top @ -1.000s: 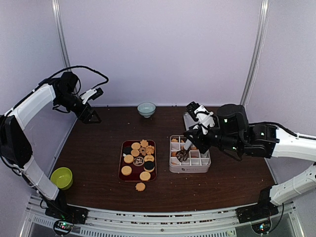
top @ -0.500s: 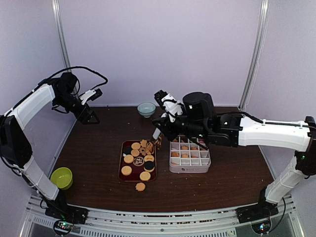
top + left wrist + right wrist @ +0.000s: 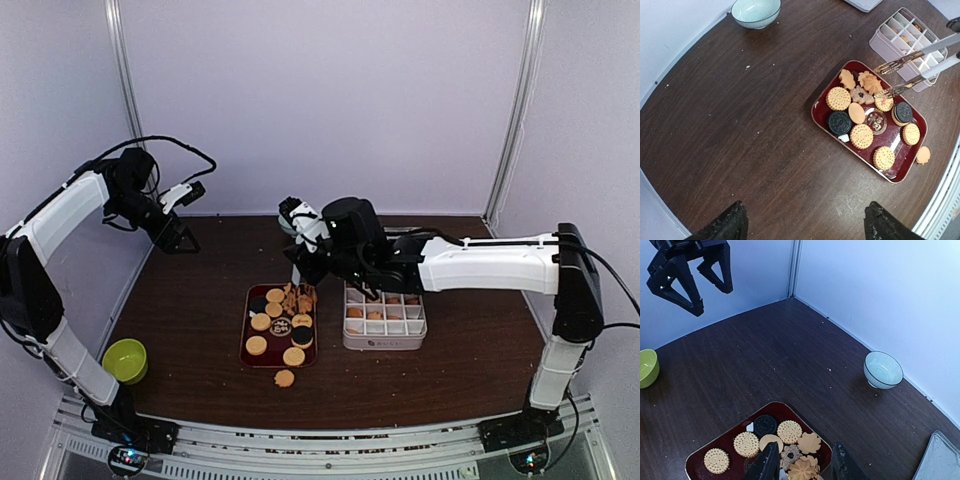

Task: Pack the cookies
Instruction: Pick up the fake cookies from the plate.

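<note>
The cookies (image 3: 274, 310) lie on a dark red tray (image 3: 245, 346) at mid-table: round golden ones, flower shapes and two black ones (image 3: 840, 122). My right gripper (image 3: 303, 292) holds a pair of tongs open over the tray's far right corner, their two long arms over the flower cookies (image 3: 871, 82). From its own camera, the tray (image 3: 786, 412) and cookies (image 3: 789, 431) lie just beyond the right gripper (image 3: 805, 460). The white compartment box (image 3: 384, 330) right of the tray holds several orange cookies (image 3: 376, 298). My left gripper (image 3: 180, 240) is raised far left, wide open and empty.
One loose cookie (image 3: 285, 378) lies on the table in front of the tray. A green bowl (image 3: 125, 360) stands at the near left edge and a pale blue bowl (image 3: 756, 11) at the back wall. A grey lid (image 3: 940, 460) lies behind the box.
My right arm swung left from over the compartment box to the tray's far corner, its jaws widening a little. The left arm barely moved.
</note>
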Available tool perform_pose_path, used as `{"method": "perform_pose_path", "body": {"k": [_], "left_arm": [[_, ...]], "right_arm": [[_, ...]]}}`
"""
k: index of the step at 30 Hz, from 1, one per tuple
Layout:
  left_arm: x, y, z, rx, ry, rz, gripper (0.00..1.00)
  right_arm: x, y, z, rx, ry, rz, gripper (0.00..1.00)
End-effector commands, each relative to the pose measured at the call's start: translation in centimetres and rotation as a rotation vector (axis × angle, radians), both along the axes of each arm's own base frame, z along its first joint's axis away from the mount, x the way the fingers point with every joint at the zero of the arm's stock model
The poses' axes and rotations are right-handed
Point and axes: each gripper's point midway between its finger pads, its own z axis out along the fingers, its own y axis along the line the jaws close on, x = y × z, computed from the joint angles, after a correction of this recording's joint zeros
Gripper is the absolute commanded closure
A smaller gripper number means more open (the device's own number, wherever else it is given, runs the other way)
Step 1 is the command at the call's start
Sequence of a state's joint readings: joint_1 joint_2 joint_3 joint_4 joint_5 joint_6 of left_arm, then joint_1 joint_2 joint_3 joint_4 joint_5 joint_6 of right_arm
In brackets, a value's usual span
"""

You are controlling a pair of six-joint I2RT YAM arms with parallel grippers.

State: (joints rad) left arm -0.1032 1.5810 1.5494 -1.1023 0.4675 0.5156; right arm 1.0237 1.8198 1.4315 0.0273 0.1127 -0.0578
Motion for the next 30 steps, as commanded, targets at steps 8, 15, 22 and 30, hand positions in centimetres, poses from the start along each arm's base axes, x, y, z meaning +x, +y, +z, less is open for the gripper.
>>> {"method": "perform_pose_path", "body": {"k": [8,15,22,30], "left_arm": [[-0.1,0.5,0.9,0.004,-0.032,0.001,0.17],[-0.1,0.3,1.2,-0.002,-0.036,-0.002,0.17],[-0.1,0.4,1.2,-0.001,-0.036,0.0,0.17],[-0.1,0.2,1.4,-0.012,-0.038,-0.005,0.17]], "right_arm": [[1.5,1.1,1.5,0.062,-0.02,0.013,0.65],[1.3,1.5,-1.1,0.019,0.024,0.028,0.66],[1.2,1.4,-2.3,-0.018,0.033,0.029,0.71],[1.0,0.3,2.2,0.057,-0.021,0.012,0.83]]}}
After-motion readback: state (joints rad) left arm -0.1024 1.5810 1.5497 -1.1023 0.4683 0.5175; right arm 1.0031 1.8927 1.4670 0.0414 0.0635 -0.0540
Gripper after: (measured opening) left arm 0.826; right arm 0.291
